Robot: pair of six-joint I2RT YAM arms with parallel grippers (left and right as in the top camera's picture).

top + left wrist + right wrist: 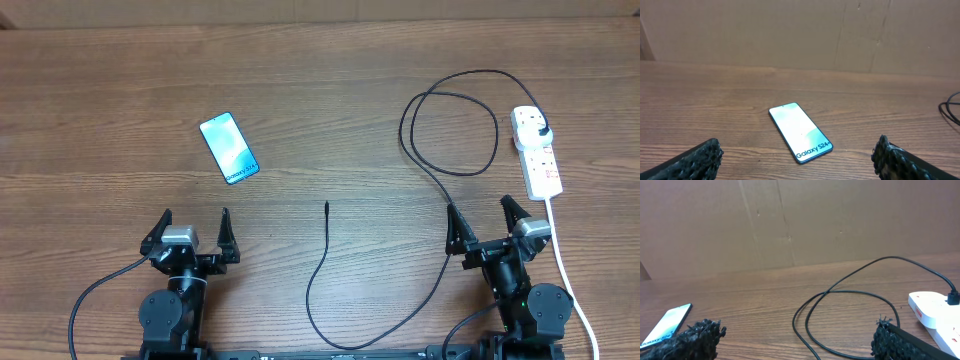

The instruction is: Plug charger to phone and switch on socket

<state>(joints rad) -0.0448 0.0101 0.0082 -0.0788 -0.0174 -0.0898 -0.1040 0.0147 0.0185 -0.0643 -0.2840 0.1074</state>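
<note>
Parked along the front edge of the wooden desk (pixel 100 90): left tool (pixel 195 215) toward the left corner, right tool (pixel 477 205) toward the right corner, each spread wide and holding nothing. Beyond the left tool, in the left half of the desk, well apart from both tools: Galaxy S24+ phone (pixel 229 149), flat, screen up, turned at a slant, with the dark lettering at its nearer end. At mid-desk, apart from the phone: slim connector tip (pixel 327 206) of the black charger cable (pixel 327 235), pointing toward the far edge. From there, down to the front edge, up past the right tool, round a loose loop and into a black plug (pixel 541 130) seated in the white power strip (pixel 540 165) near the right edge. From the strip's near end, a white cord (pixel 565 270) toward the front right corner. Beyond the far edge, in both wrist views: a cardboard wall (pixel 790 35).
</note>
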